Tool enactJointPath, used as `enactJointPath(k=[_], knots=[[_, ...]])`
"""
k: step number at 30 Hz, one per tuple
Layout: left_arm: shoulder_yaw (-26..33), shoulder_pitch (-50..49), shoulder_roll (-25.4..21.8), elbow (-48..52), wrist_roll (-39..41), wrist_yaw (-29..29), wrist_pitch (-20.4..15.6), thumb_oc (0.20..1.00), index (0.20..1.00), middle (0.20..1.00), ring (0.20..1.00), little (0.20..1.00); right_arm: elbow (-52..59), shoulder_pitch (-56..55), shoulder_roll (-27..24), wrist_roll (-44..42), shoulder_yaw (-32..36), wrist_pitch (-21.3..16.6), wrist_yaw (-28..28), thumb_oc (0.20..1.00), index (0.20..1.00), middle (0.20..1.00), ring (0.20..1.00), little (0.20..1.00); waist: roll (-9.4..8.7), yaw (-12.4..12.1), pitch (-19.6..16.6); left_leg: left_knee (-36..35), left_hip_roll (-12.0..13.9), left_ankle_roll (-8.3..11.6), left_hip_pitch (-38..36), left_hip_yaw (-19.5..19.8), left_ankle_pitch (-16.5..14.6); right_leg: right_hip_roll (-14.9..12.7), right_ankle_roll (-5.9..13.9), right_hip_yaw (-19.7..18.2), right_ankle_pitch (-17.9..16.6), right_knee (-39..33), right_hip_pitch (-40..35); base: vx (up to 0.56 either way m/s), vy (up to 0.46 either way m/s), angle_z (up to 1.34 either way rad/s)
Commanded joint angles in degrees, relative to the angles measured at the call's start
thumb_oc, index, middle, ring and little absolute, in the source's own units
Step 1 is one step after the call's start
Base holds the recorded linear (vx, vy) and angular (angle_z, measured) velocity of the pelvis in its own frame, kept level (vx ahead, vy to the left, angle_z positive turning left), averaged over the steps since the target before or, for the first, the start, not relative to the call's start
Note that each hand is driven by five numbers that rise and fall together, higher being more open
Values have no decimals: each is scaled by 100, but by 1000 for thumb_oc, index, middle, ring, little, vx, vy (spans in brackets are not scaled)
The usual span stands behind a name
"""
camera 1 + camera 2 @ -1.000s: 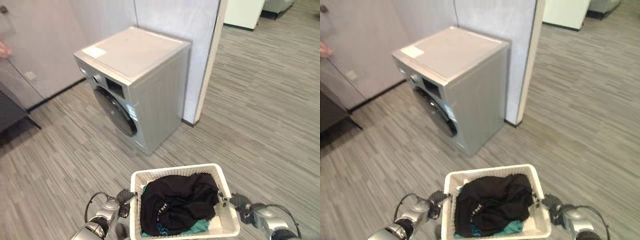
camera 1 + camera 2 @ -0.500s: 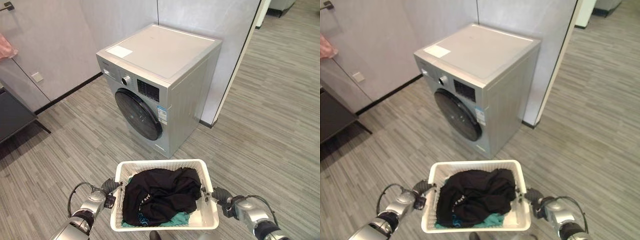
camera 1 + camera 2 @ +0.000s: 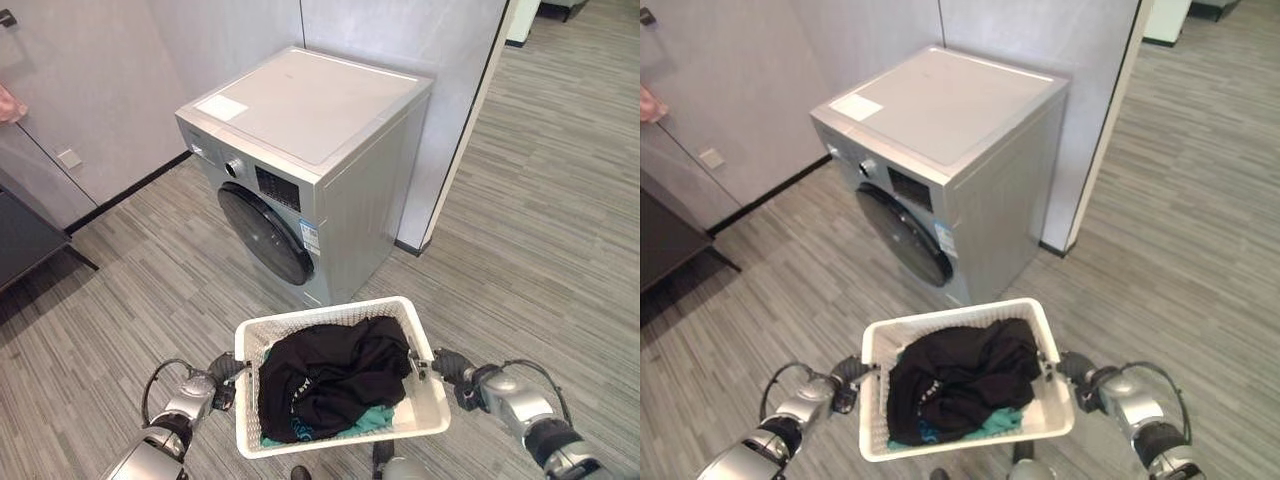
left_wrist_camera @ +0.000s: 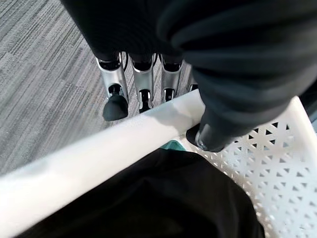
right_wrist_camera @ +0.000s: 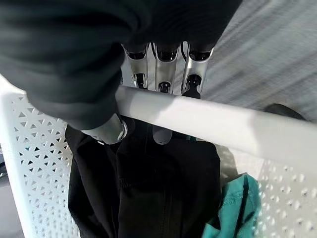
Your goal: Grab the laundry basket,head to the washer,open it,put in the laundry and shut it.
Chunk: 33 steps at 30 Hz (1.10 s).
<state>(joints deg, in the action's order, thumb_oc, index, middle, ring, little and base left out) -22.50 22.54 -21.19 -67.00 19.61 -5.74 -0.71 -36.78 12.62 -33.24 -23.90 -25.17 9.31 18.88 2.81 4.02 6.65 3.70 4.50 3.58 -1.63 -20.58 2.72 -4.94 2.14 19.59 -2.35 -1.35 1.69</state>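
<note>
A white perforated laundry basket (image 3: 425, 418) hangs in front of me, carried between both hands. It holds a black garment (image 3: 330, 375) over a teal one (image 3: 372, 420). My left hand (image 3: 222, 369) is shut on the basket's left rim (image 4: 99, 153), fingers (image 4: 115, 91) under it and thumb inside. On the other side my right hand (image 3: 450, 367) is shut on the right rim (image 5: 208, 121), fingers (image 5: 163, 69) curled beneath. The silver front-loading washer (image 3: 310, 150) stands just ahead, and its dark round door (image 3: 265, 232) is closed.
The washer sits against a grey wall (image 3: 100, 70) with a partition edge (image 3: 470, 110) to its right. A dark low table (image 3: 25, 235) stands at far left. Striped grey floor (image 3: 540, 240) spreads to the right and around the washer.
The view has swung and moved over the last second, bringing the washer closer. The basket sits slightly higher and more to the left in the picture. Both hands keep their hold.
</note>
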Motion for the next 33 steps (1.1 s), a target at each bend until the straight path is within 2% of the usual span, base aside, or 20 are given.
enactJointPath(k=[1, 2, 5, 7, 8, 9, 10, 12, 14, 17, 18, 20, 21, 22, 23, 24, 25, 26, 28, 33], knots=[[252, 639, -313, -76, -76, -2, -128, 200, 200, 200, 200, 200, 1132, 272, 402, -526, -414, -485, 962, 200, 200, 200, 200, 200, -246, 17, 23, 1842, 578, 596, 262, 42, 594, 20, 48, -230, -163, -8, -193, 110, -254, 39], [251, 612, -303, -72, -95, -13, -92, 200, 200, 200, 200, 200, 1205, 208, 344, -506, -394, -431, 924, 200, 200, 200, 200, 200, -334, -81, 142, 2527, 616, 688, 588, 237, 761, 12, -68, -200, 2, -18, -398, 146, -282, 33], [211, 662, -256, -91, -112, 3, -65, 200, 200, 200, 200, 200, 1196, 177, 297, -478, -380, -383, 903, 200, 200, 200, 200, 200, -361, -115, 172, 2438, 614, 619, 868, 224, 754, -28, -53, -153, 79, -41, -537, 125, -63, 15], [211, 681, -228, -90, -151, 3, -68, 200, 200, 200, 200, 200, 1229, 119, 256, -478, -319, -380, 902, 200, 200, 200, 200, 200, -324, -129, 128, 1765, 680, 500, 1110, 6, 621, -97, 34, -116, 123, -105, -667, 225, 107, 20], [218, 658, -234, -81, -155, 28, -84, 200, 200, 200, 200, 200, 1315, 53, 207, -460, -280, -405, 908, 200, 200, 200, 200, 200, -234, -147, 72, 865, 649, 435, 1137, -9, 611, -128, 133, -141, 178, -135, -704, 226, 147, 19], [217, 655, -232, -81, -155, 29, -85, 200, 200, 200, 200, 200, 1317, 50, 205, -460, -279, -404, 908, 200, 200, 200, 200, 200, -242, -149, 72, 826, 630, 432, 1113, -19, 629, -141, 138, -143, 180, -133, -709, 367, 297, 8], [226, 620, -192, -90, -147, 50, -118, 200, 200, 200, 200, 200, 1264, 72, 179, -462, -304, -444, 907, 200, 200, 200, 200, 200, -85, -208, 26, -195, 740, 501, 1202, 187, 1066, -197, 257, -163, 240, -190, -849, 219, 185, -7], [238, 590, -176, -74, -75, 66, -159, 200, 200, 200, 200, 200, 1185, 168, 178, -447, -354, -515, 862, 200, 200, 200, 200, 200, 48, -266, 25, -686, 896, 612, 1324, 324, 1317, -332, 356, -197, 267, -257, -1043, 327, 266, -19], [258, 568, -192, -40, -60, 75, -181, 200, 200, 200, 200, 200, 1154, 189, 181, -381, -397, -509, 892, 200, 200, 200, 200, 200, 106, -303, 18, -737, 939, 677, 1318, 312, 1413, -390, 417, -190, 253, -309, -1159, 322, 212, -33], [361, 294, -276, -1, 66, 63, -195, 200, 200, 200, 200, 200, 1195, 187, 338, -327, -518, -411, 952, 200, 200, 200, 200, 200, 183, -435, -172, -684, 733, 524, 1119, 396, 1204, -639, 555, -395, 356, -300, -1380, 480, 331, -64], [323, 217, -259, 124, 27, 35, -222, 200, 200, 200, 200, 200, 1264, 132, 376, -300, -486, -397, 1030, 200, 200, 200, 200, 200, 201, -459, -223, -380, 476, 375, 1168, 337, 963, -942, 632, -455, 272, -253, -1459, 333, 321, -72], [295, 190, -250, 185, 13, 35, -231, 200, 200, 200, 200, 200, 1285, 97, 393, -269, -459, -393, 1036, 200, 200, 200, 200, 200, 187, -472, -257, -260, 330, 291, 1204, 308, 824, -1110, 689, -495, 203, -214, -1413, 301, 328, -24], [256, 163, -226, 314, -21, 64, -260, 200, 200, 200, 200, 200, 1248, 78, 434, -232, -421, -419, 1002, 200, 200, 200, 200, 200, 186, -479, -298, -131, -14, 129, 1199, 264, 586, -1464, 785, -562, -129, -64, -1274, 166, 231, -9], [257, 164, -226, 315, -21, 64, -260, 200, 200, 200, 200, 200, 1247, 80, 433, -232, -421, -419, 1002, 200, 200, 200, 200, 200, 192, -494, -318, -132, -5, 124, 1222, 252, 592, -1459, 784, -578, -146, -70, -1242, 305, 404, -12], [272, 110, -200, 437, 34, 75, -274, 200, 200, 200, 200, 200, 1195, 103, 493, -166, -432, -427, 1007, 200, 200, 200, 200, 200, 203, -486, -327, -179, -228, 19, 1110, 178, 457, -1687, 849, -662, -540, 97, -1073, 135, 183, -2], [274, 111, -200, 438, 33, 75, -273, 200, 200, 200, 200, 200, 1194, 106, 493, -166, -433, -427, 1007, 200, 200, 200, 200, 200, 208, -500, -342, -183, -220, 15, 1127, 164, 465, -1681, 848, -680, -557, 89, -1046, 249, 304, -15], [264, 3, -232, 636, 83, 60, -296, 200, 200, 200, 200, 200, 1157, 111, 562, -126, -452, -414, 1020, 200, 200, 200, 200, 200, 190, -500, -347, -321, -324, -51, 1008, 10, 415, -1781, 930, -761, -955, 183, -867, 108, 127, -34], [263, 3, -231, 636, 83, 60, -296, 200, 200, 200, 200, 200, 1157, 110, 562, -126, -452, -414, 1020, 200, 200, 200, 200, 200, 191, -506, -353, -321, -321, -51, 1013, 6, 416, -1779, 929, -766, -957, 183, -858, 144, 162, -50], [257, -128, -300, 910, 146, 15, -302, 200, 200, 200, 200, 200, 1225, 96, 583, -82, -479, -371, 1118, 200, 200, 200, 200, 200, 146, -507, -370, -422, -467, -126, 832, -156, 282, -1900, 1068, -749, -1452, 215, -765, 129, 135, -31], [346, -309, -436, 1284, 170, -7, -290, 200, 200, 200, 200, 200, 1276, 185, 681, -42, -547, -341, 1193, 200, 200, 200, 200, 200, 40, -560, -377, -616, -636, -239, 544, -367, 139, -2022, 1210, -567, -1982, 322, -665, 111, 145, -19]])
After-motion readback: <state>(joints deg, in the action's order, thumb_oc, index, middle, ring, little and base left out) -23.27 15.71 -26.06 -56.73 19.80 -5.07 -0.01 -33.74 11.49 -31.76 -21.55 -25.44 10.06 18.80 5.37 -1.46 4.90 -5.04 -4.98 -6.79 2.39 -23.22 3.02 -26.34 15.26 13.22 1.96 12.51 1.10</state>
